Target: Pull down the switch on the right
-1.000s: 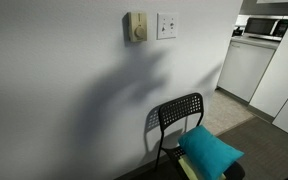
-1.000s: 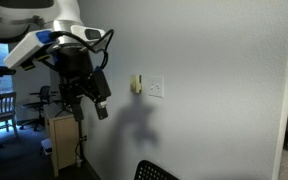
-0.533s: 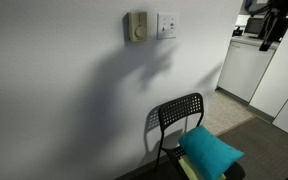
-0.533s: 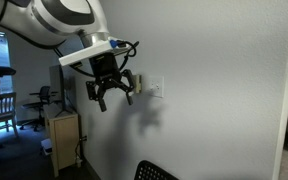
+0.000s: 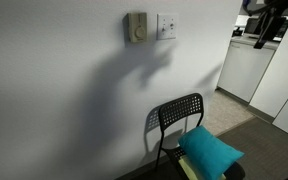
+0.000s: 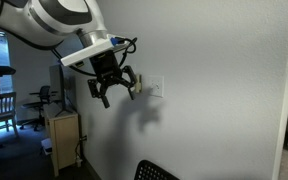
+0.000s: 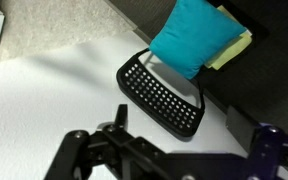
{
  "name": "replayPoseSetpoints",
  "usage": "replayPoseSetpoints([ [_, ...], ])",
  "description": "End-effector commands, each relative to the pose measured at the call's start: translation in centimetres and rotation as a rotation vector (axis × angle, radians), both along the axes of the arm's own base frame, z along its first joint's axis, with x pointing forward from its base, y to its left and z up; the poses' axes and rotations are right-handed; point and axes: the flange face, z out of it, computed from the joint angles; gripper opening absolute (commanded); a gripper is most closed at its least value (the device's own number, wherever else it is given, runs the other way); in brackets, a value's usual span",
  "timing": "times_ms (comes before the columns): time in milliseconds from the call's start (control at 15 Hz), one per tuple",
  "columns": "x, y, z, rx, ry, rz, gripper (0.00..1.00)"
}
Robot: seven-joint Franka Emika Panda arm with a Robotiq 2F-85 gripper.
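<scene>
Soft, uneven indoor light on the plain white painted wall [image 5: 54, 110]. A broad, diffuse grey shadow [image 5: 134, 75] spreads below the small white square switch plate [image 5: 167, 25]. In an exterior view the side room [image 6: 14, 110] is dim. Wrist view: the black gripper [image 7: 174, 160] in the foreground is blurred; the teal cushion [image 7: 192, 38] is sharp and bright.

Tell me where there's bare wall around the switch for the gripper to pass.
Bare wall runs right of the switch and below it down to the chair. Left is tight: the beige dial box sits close beside it. The open gripper hovers near them.
</scene>
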Motion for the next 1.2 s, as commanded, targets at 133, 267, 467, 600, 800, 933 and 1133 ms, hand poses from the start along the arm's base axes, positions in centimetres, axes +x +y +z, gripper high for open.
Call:
replayPoseSetpoints([
  [133, 3.9, 2.1, 0.1, -0.043, -0.192, 0.250, 1.00],
  [267, 5.5, 3.1, 0.6, -0.037, -0.242, 0.353, 1.00],
  [467, 7.5, 5.0, 1.1, -0.019, -0.249, 0.520, 1.00],
  [600, 8.8, 6.0, 1.2, 0.024, -0.200, 0.620, 1.00],
  [800, 7.3, 6.0, 1.1, 0.016, -0.228, 0.543, 1.00],
  [933, 7.2, 6.0, 1.2, 0.018, -0.232, 0.538, 1.00],
  [1133, 7.8, 7.0, 0.2, -0.057, -0.236, 0.678, 1.00],
])
